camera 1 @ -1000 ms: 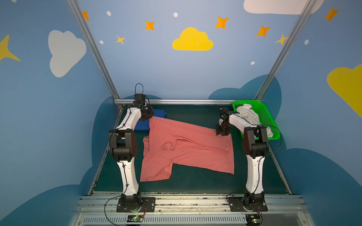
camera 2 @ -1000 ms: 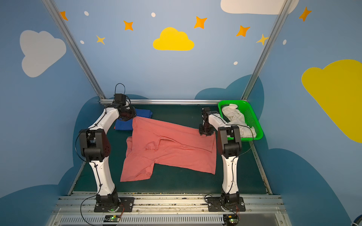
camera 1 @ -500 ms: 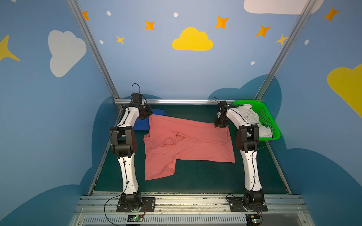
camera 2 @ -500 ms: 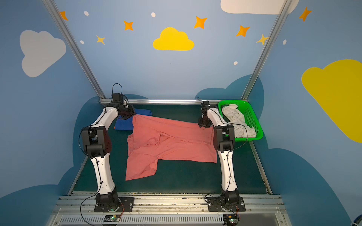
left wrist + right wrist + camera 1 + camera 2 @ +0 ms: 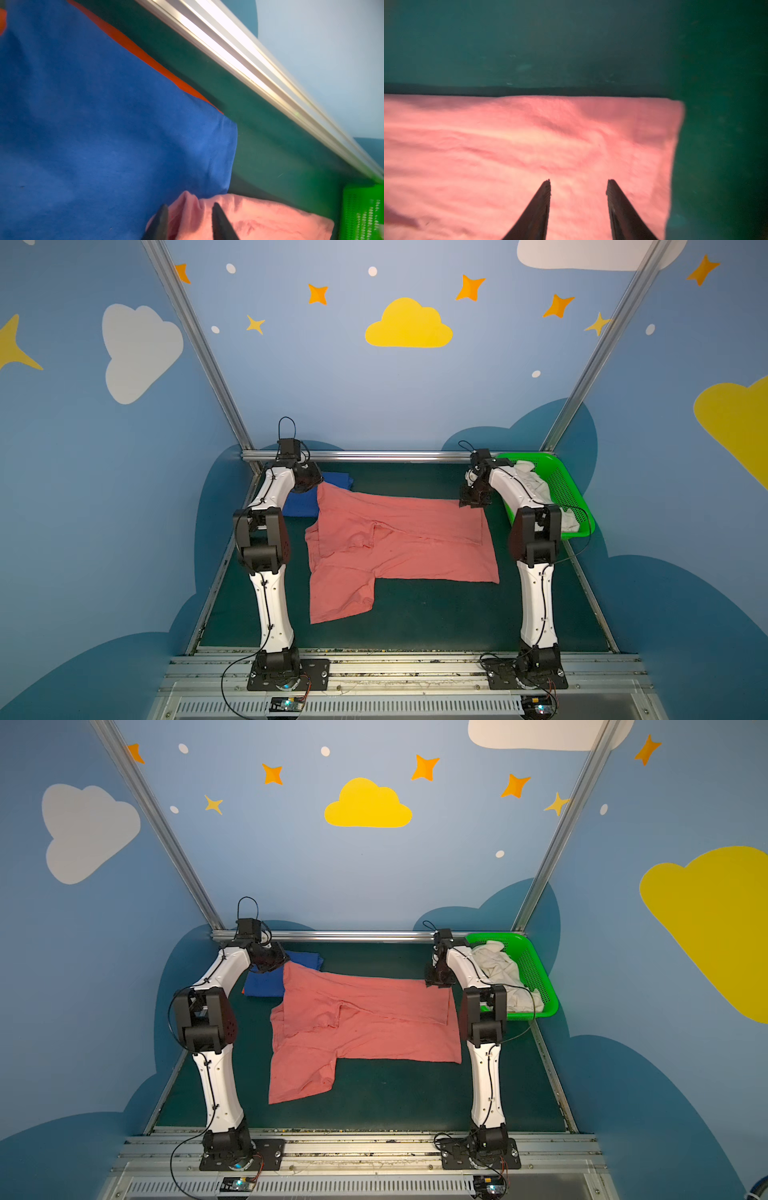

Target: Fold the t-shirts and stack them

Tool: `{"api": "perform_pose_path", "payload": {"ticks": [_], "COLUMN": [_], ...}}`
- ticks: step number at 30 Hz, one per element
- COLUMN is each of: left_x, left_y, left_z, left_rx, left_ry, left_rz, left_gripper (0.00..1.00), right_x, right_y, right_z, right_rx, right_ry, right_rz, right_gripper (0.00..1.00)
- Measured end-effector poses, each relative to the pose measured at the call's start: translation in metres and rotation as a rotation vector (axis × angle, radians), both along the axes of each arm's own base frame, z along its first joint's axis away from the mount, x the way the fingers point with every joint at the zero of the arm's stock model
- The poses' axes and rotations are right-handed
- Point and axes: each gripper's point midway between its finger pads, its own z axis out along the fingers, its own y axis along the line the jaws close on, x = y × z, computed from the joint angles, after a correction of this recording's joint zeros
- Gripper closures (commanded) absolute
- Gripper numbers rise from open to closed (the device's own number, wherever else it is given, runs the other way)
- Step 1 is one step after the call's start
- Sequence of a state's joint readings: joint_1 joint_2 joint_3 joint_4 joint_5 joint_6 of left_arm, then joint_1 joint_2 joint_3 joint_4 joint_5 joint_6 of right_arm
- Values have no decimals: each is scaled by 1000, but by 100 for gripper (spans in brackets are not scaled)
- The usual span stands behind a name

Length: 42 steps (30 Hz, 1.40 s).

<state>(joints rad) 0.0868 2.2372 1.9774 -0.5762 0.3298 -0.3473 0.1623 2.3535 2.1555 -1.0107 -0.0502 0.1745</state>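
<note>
A salmon-pink t-shirt (image 5: 399, 539) (image 5: 365, 1023) lies spread on the green table, its far part doubled over and one sleeve pointing to the front. My left gripper (image 5: 309, 485) (image 5: 190, 205) is at its far left corner, open, with a raised ridge of pink cloth (image 5: 259, 218) between the fingers. My right gripper (image 5: 471, 502) (image 5: 578, 180) hovers open over the far right corner of the pink shirt (image 5: 508, 145). A folded royal blue t-shirt (image 5: 336, 481) (image 5: 83, 124) lies at the back left on an orange t-shirt (image 5: 128, 45). A white t-shirt (image 5: 536, 485) (image 5: 498, 969) lies crumpled in the basket.
The green mesh basket (image 5: 523, 456) (image 5: 494, 936) stands at the back right, close beside the right arm. An aluminium rail (image 5: 374, 456) runs along the table's back edge, with blue walls on three sides.
Both grippers moved toward the back rail, drawing the pink shirt's far edge back and straighter. The left gripper has opened and let go of the corner.
</note>
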Motion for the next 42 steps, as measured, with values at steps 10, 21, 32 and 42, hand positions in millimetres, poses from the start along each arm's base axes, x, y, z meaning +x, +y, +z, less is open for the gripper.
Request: {"api": "perform_pose_path", "payload": {"ticks": [10, 21, 32, 42], "left_x": [-5, -17, -25, -29], "left_y": [-3, -14, -21, -20], "left_z": [-10, -27, -26, -27], "left_rx": [-13, -1, 29, 45], "left_ry": [24, 78, 93, 109], "left_rz": [-6, -25, -42, -42], "left_gripper": [18, 36, 44, 45], "right_x": [-11, -10, -5, -7], "right_y": [-47, -56, -49, -45], "right_z": [-4, -25, -31, -48], "right_rx": [-15, 30, 96, 105], "right_ry": [38, 82, 85, 119], "right_rz": [-82, -114, -111, -113], "right_gripper": [49, 58, 67, 72]}}
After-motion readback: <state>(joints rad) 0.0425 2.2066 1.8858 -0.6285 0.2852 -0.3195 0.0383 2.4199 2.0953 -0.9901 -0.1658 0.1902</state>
